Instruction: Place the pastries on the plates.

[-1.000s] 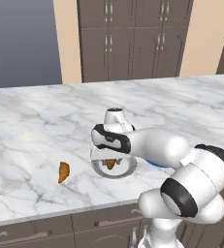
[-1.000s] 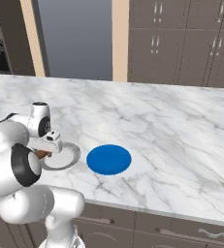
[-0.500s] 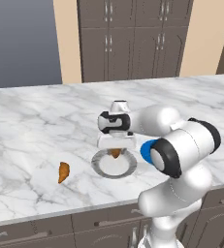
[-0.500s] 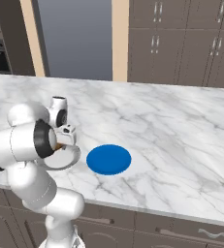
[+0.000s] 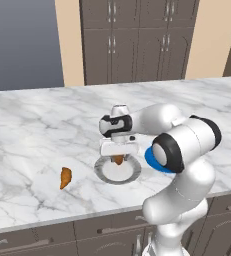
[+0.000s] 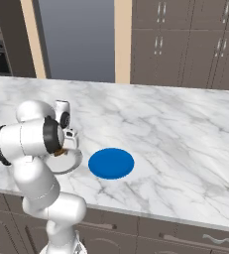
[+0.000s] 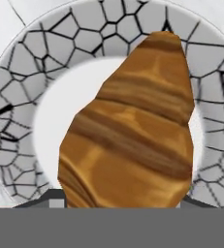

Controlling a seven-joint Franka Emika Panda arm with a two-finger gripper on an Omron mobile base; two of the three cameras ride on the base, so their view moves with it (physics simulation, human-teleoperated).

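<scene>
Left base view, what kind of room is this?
Most likely a kitchen: a long marble counter, dark cabinets on the wall behind it, and a grey-rimmed plate with a pastry over it.

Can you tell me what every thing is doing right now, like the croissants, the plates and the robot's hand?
End effector: shut on the held croissant, over the speckled plate.
Held croissant: gripped, hanging above the plate's white centre.
Other croissant: lying loose on the counter, left of the speckled plate.
Speckled plate: flat on the counter.
Blue plate: flat on the counter, nothing on it.
</scene>
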